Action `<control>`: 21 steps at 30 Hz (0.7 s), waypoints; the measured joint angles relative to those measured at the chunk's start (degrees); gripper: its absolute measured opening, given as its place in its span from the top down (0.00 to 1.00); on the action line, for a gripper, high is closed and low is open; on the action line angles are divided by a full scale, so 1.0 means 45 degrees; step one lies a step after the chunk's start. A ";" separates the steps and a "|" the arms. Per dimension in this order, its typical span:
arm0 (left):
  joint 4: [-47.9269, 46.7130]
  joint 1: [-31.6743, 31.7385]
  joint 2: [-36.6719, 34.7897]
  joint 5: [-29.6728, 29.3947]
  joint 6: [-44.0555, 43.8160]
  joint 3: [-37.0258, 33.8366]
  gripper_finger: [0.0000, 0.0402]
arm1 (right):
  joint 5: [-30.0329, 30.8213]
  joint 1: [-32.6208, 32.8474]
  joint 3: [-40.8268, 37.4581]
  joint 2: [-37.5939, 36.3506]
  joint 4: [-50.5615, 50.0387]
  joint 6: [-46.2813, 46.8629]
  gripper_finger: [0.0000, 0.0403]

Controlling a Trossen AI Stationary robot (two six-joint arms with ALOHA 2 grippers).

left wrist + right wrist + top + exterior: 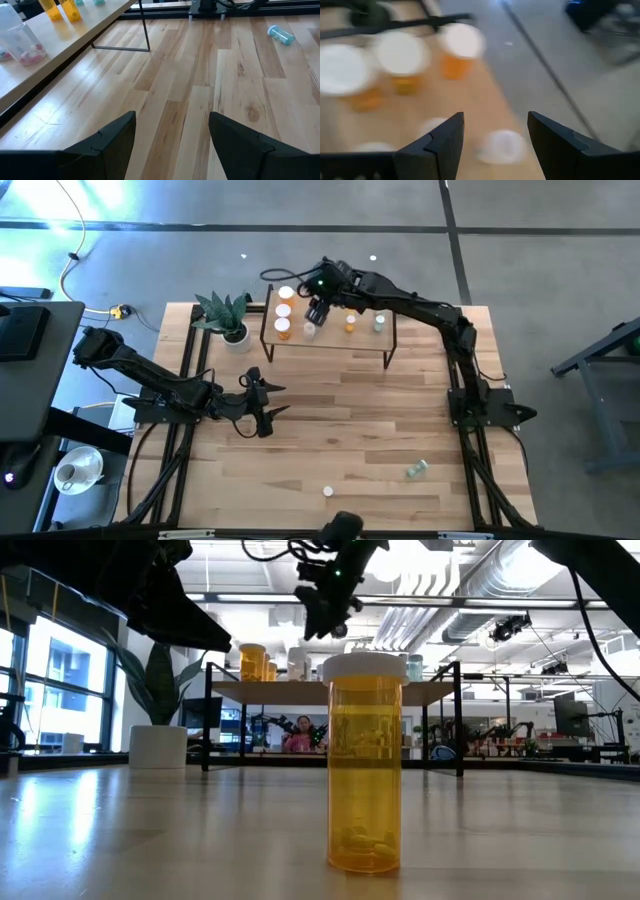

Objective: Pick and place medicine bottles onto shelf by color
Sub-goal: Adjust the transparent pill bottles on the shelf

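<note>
The shelf (330, 340) stands at the table's far side. On it stand three orange bottles (284, 311) at its left end, a white bottle (309, 330), a small orange bottle (350, 325) and a pale green bottle (379, 323). My right gripper (318, 313) hovers above the shelf near the white bottle, open and empty; in its wrist view (495, 120) white caps show blurred below. My left gripper (282, 400) is open and empty over the table's middle left. An orange bottle (365, 765) stands upright near the front edge. A green bottle (417, 470) lies on its side at the front right.
A potted green plant (229, 317) in a white pot stands left of the shelf. The shelf's black legs (389, 358) reach down to the table. A bare stretch of wooden tabletop (350, 420) lies between the shelf and the front bottles.
</note>
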 joint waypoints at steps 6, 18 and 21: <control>-0.0036 -0.0001 -0.0004 0.0000 0.0000 0.0000 0.40 | 0.1005 -0.0607 -0.0005 -0.0055 -0.0296 0.0638 0.48; -0.0090 0.0001 -0.0001 0.0000 0.0000 0.0000 0.40 | 0.0746 -0.1249 -0.0190 -0.0012 -0.1767 0.1913 0.48; -0.0090 0.0003 -0.0001 0.0000 0.0000 0.0000 0.40 | 0.0546 -0.1244 -0.0458 -0.0003 -0.1867 0.2041 0.48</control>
